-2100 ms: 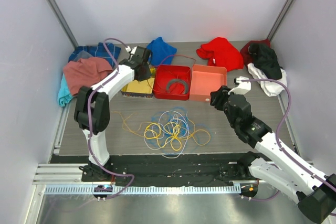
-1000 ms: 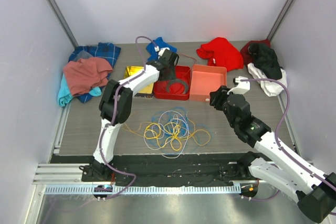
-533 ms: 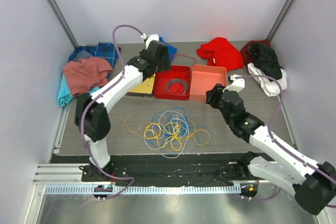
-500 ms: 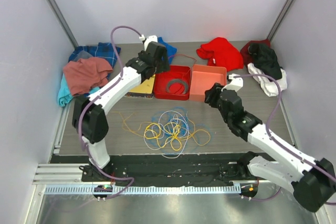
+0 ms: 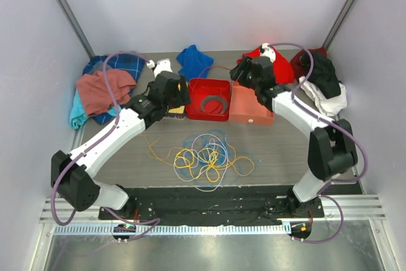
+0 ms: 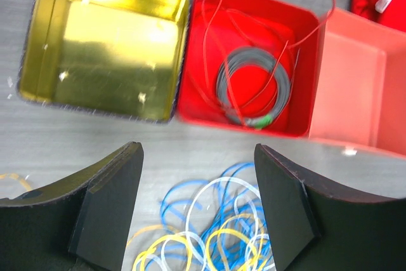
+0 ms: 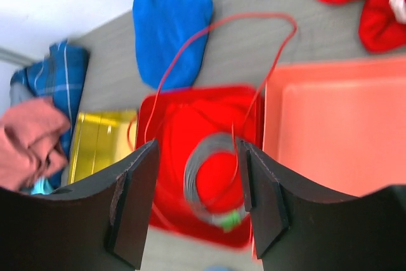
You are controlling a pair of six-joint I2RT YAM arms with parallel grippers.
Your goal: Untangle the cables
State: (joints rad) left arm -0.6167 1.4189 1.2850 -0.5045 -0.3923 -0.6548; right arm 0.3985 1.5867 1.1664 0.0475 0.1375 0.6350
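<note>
**A:** Where do the cables [image 5: 206, 155] lie?

**B:** Most of them sit in one knot on the bench [image 5: 285, 150], just on the near side of the red tray [image 5: 208, 118]: yellow, blue, white and orange loops crossing one another. A red cable [image 7: 254, 16] is apart from the knot. It lies inside the red tray on top of a grey coil [image 6: 285, 87], and one long loop spills over the tray's far rim.

**A:** And the arms?

**B:** The left arm [image 5: 114, 134] hangs over the tray's near left corner. Its wrist view shows the jaws spread wide with nothing between them. The right arm [image 5: 292, 109] reaches in at the tray's far right corner, its jaws also apart and empty. Neither touches a cable.

**A:** So which step is this?

**B:** I judge it an approach to a grasp. One cable looks sorted and the knot is not yet picked apart.

**A:** What does the next move call for?

**B:** Probably a descent toward the red loop at the tray's far right corner. That loose loop looks the easiest to pinch. The wires are thin, so the jaws must close right on the loop.
</note>
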